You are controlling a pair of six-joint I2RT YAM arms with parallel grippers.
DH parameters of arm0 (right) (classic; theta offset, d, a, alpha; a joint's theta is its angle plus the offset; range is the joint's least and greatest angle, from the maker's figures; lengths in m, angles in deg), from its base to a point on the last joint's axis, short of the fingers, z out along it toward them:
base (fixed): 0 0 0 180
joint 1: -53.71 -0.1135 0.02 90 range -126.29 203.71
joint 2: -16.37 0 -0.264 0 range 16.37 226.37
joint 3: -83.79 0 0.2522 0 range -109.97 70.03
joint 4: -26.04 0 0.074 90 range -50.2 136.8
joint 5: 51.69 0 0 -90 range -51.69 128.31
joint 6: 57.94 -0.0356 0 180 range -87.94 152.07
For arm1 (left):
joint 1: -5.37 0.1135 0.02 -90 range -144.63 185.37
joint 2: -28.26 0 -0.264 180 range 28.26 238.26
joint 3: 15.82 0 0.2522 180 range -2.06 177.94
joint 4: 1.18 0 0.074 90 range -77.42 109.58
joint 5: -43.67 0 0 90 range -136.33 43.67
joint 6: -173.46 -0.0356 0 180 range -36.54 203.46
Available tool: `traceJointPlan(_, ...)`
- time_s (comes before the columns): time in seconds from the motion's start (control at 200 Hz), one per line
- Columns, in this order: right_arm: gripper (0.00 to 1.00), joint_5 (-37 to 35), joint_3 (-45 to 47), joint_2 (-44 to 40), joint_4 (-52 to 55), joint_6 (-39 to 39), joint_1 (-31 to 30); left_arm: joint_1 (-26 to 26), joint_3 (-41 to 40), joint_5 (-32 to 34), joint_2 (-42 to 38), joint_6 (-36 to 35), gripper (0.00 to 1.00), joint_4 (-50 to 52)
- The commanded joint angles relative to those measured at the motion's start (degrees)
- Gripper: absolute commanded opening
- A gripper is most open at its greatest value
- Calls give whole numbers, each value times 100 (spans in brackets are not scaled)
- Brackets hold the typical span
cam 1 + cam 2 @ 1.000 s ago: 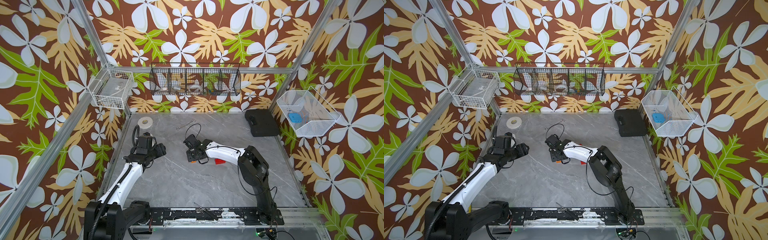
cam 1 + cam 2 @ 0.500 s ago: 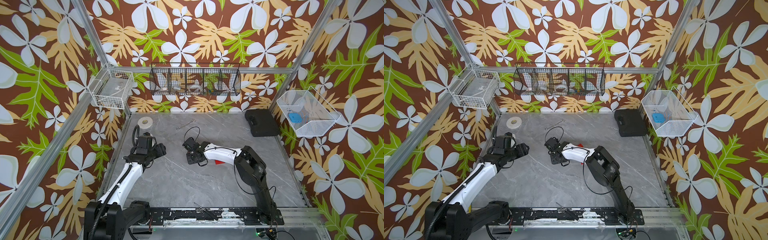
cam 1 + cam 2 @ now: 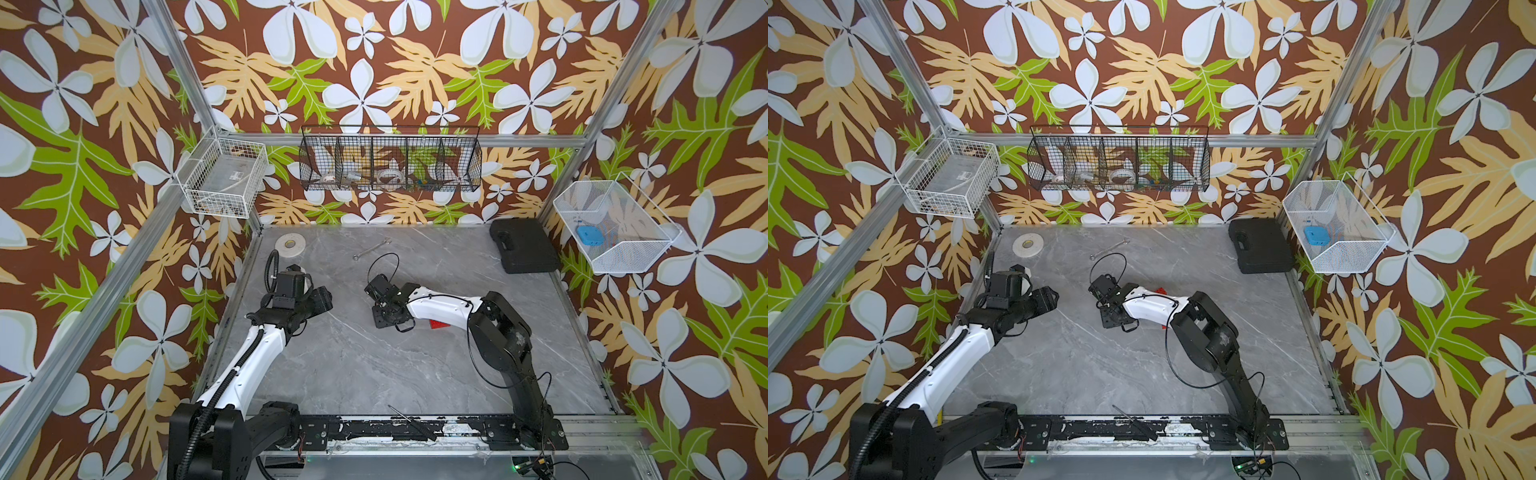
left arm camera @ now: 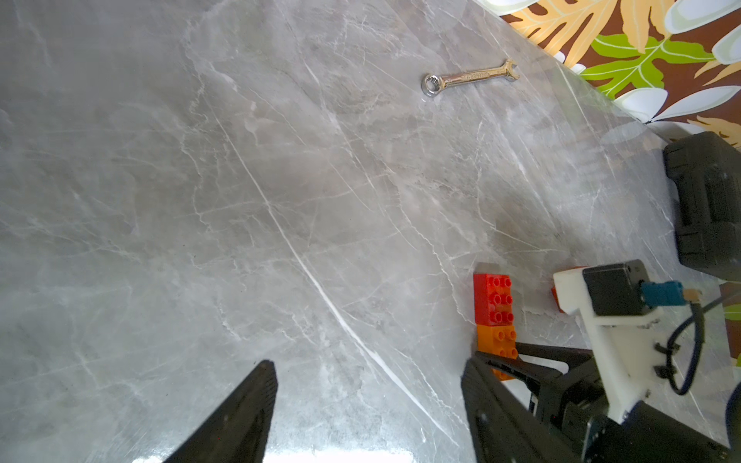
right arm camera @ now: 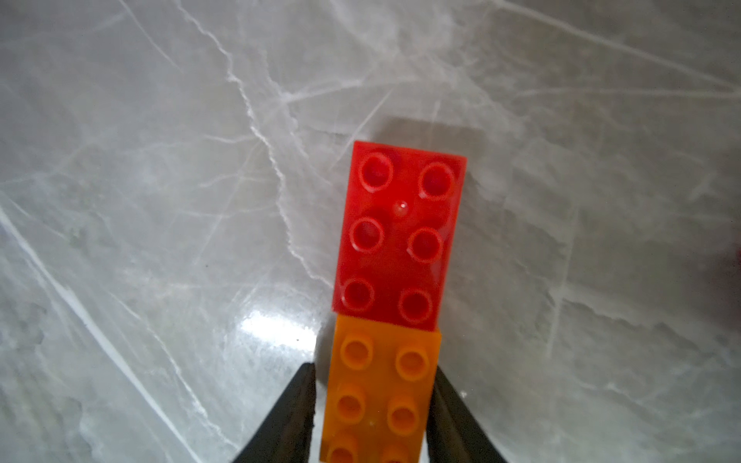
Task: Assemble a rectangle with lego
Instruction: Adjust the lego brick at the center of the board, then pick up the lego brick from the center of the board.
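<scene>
Of the lego, an orange brick [image 5: 381, 401] lies flat on the grey table, studs up, end to end with a red brick [image 5: 401, 236]. My right gripper [image 5: 373, 366] is shut on the orange brick, one finger on each long side. The left wrist view shows the same red brick [image 4: 493, 298] and orange brick [image 4: 497, 340]. In both top views my right gripper [image 3: 388, 318] hides them. More red lego [image 3: 440, 324] [image 3: 1158, 290] peeks out beside the right arm. My left gripper [image 4: 367, 385] [image 3: 322, 297] hangs open and empty left of the pair. The rectangle is out of view.
A wrench [image 3: 372, 250] and a tape roll [image 3: 291, 243] lie near the back wall. A black case [image 3: 523, 245] sits at the back right. A screwdriver [image 3: 411, 422] rests on the front rail. Wire baskets [image 3: 390, 160] hang on the walls.
My right gripper has shifted a little to the left and its jaws have narrowed onto the orange brick. The left arm has not moved.
</scene>
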Motion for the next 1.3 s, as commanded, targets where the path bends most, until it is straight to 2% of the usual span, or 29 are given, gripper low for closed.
traceJointPlan(0.0,45,-21,-68,38,35,67,-6,7,33,-12,10,-51,75,45)
traceJointPlan(0.195,50,-273,-102,-180,181,194,-3,9,20,19,41,-57,75,45)
traceJointPlan(0.305,52,-507,-218,-476,446,595,3,7,36,28,86,-82,75,75)
traceJointPlan(0.39,56,-800,-199,-868,523,1301,47,7,37,-37,69,-129,75,55)
traceJointPlan(0.516,65,-889,-33,-1505,518,3089,271,7,-41,-251,15,-189,74,-99)
traceJointPlan(0.641,67,-174,341,-1973,569,4907,715,7,-66,-374,-45,-227,73,-207)
traceJointPlan(0.861,67,785,1065,-2528,747,6739,1756,-6,-427,-565,-508,-257,72,-713)
traceJointPlan(0.991,67,1353,1170,-2677,629,7405,2596,-117,-519,-511,-680,-257,72,-809)
traceJointPlan(1.056,68,1408,1255,-2669,505,7817,2931,-198,-449,-529,-591,-303,72,-714)
traceJointPlan(1.131,68,1790,1281,-2565,271,7920,3278,-243,-370,-644,-474,-297,72,-659)
traceJointPlan(1.291,69,1888,1158,-2237,91,8228,3376,-314,-349,-714,-432,-293,72,-625)
